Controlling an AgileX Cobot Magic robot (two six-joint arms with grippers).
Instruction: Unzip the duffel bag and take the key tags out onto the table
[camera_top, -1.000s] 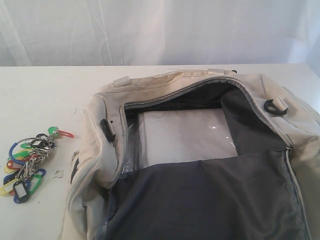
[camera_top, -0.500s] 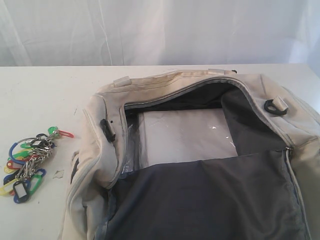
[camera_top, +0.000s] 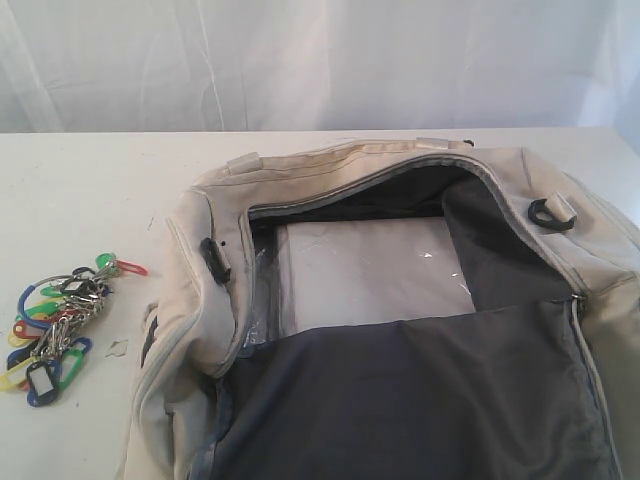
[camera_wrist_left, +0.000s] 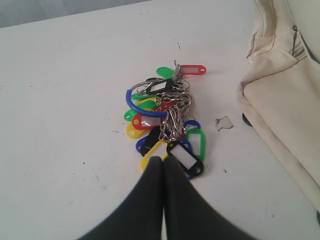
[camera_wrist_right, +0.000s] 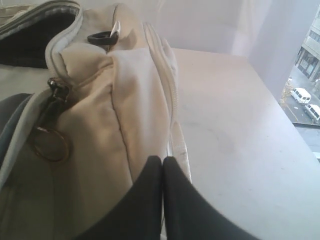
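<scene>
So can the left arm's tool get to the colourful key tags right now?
Probably yes. The key tags lie in the open on the table, just ahead of the left tool, with nothing between. The tool is shut, so it must open first.

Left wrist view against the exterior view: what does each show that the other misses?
Only the left wrist view shows the left hand, shut, its tips at the edge of the key tags. Only the exterior view shows the duffel bag unzipped, with its dark grey lining and a black D-ring. Both show the key tags lying on the table beside the bag.
</scene>
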